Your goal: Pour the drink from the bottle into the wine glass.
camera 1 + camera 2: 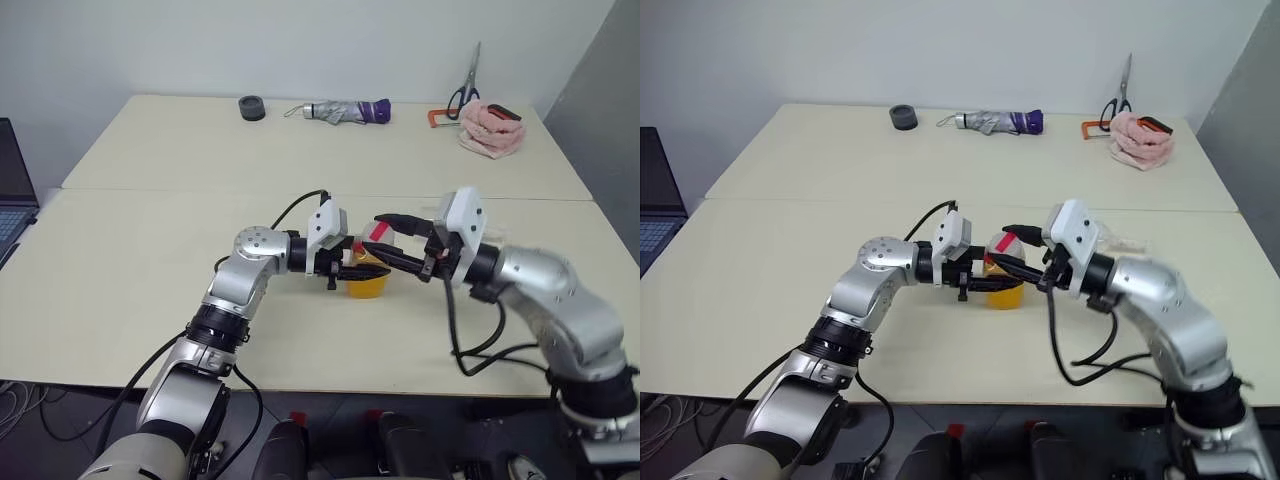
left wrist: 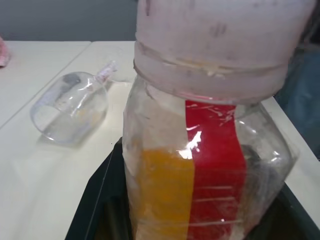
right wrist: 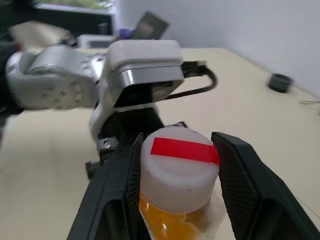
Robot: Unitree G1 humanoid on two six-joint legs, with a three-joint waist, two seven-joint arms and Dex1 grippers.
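The bottle (image 3: 177, 175) is held upright in the air above the middle of the table (image 1: 150, 230), closer to the front edge than to the back edge. The left gripper (image 1: 345, 268) reaches in level from the left side and is clamped on the bottle's body, its black fingers (image 2: 95, 200) pressed against the lower part of the clear plastic wall. The drink (image 2: 162, 195) fills the lower part of the bottle, beside the red label strip (image 2: 215, 165). The cap (image 3: 180, 165) is whitish with a strip of red tape across its top. The right gripper (image 3: 177, 185) reaches in level from the right side at cap height, with one black finger (image 3: 240, 185) on each side of the cap; the jaws stand partly apart, and whether the pads touch the cap cannot be told. The wine glass (image 2: 70, 107) lies on its side on the table, just beyond the bottle toward the right edge, empty, apart from both grippers. Along the back edge of the table lie a black roll of tape (image 1: 252, 107), a folded umbrella (image 1: 345, 111), scissors (image 1: 465, 92) and a pink cloth (image 1: 490, 128). A laptop (image 1: 12, 190) sits off the table's left edge.
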